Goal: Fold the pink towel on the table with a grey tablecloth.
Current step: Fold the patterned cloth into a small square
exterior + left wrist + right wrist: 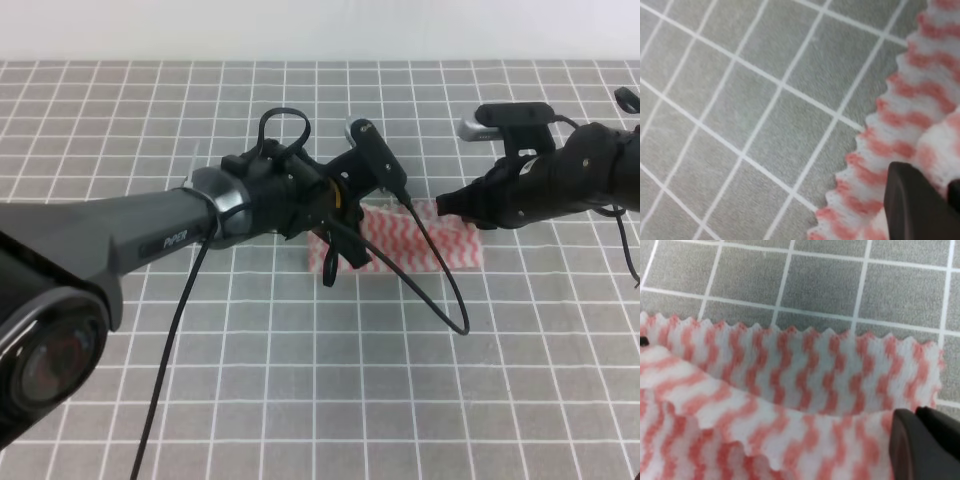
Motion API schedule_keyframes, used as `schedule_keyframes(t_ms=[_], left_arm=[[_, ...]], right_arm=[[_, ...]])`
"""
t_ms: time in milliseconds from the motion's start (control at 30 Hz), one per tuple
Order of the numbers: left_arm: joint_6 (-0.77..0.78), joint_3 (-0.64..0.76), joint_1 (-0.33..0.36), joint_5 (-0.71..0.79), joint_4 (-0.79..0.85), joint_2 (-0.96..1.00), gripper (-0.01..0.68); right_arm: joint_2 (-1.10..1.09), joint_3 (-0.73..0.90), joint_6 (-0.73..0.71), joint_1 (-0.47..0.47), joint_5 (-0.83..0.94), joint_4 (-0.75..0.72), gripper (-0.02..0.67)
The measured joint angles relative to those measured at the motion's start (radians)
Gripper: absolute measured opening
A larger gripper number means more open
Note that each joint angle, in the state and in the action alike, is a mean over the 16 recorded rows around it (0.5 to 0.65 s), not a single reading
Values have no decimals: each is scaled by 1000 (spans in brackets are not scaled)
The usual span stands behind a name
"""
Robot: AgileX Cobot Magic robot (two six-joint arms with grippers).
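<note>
While both arms reach inward, each end effector pinches the pink towel (420, 245).

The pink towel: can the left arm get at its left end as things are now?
Probably yes. The left gripper is already over the left end of the pink towel, and its finger shows against the cloth. Nothing lies between; the right gripper is at the other end.

faint grey lettering, seemingly "piper", on the left arm (165, 240) (blurred, hard to confirm).
</note>
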Motion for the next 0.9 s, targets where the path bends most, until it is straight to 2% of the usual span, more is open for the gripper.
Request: schedule_keyframes(t_ms=[700,900], left_arm=[[-22,-7,14,-7,-22,21,3],[-23,-7,19,-23,-35,28,68]], right_arm=[[24,1,0,0,-56,1,-12],[26,1,0,0,-69,1,30]])
